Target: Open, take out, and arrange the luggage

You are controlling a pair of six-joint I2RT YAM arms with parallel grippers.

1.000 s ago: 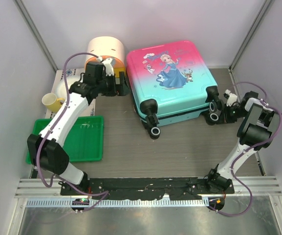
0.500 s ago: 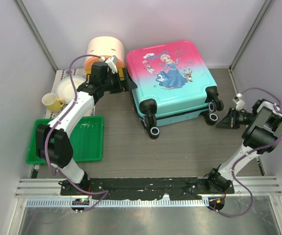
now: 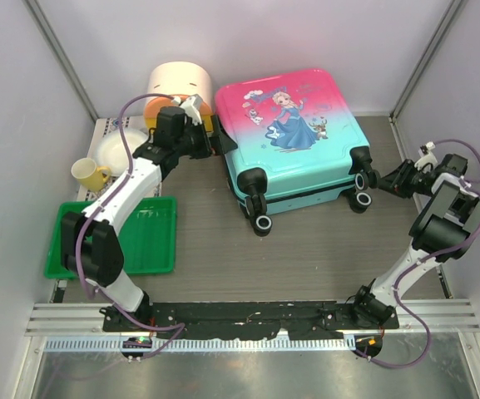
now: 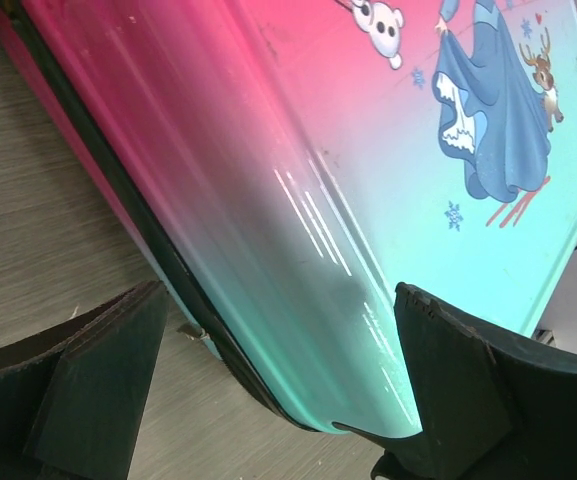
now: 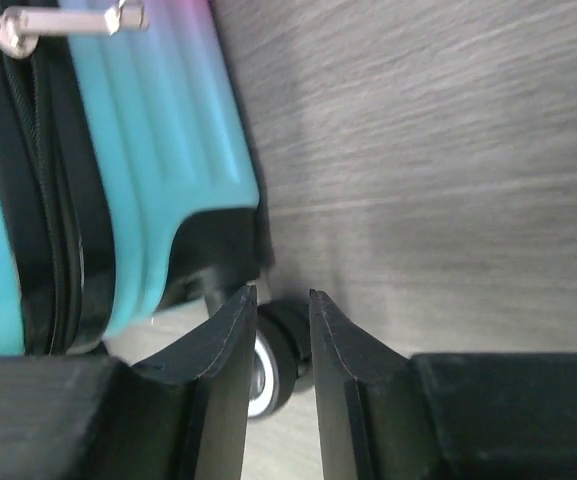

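Top view: the pink-and-turquoise hard-shell princess suitcase (image 3: 294, 137) lies flat and closed, mid-back on the grey wood-grain surface (image 3: 306, 258).
Left wrist: left fingers (image 4: 98, 390) spread wide, straddling its side edge, gripping nothing.
Right wrist: right fingers (image 5: 218, 370) narrow, holding nothing, beside a black wheel (image 5: 278, 350).
Judged: opening not begun; unpacking and arranging remain.
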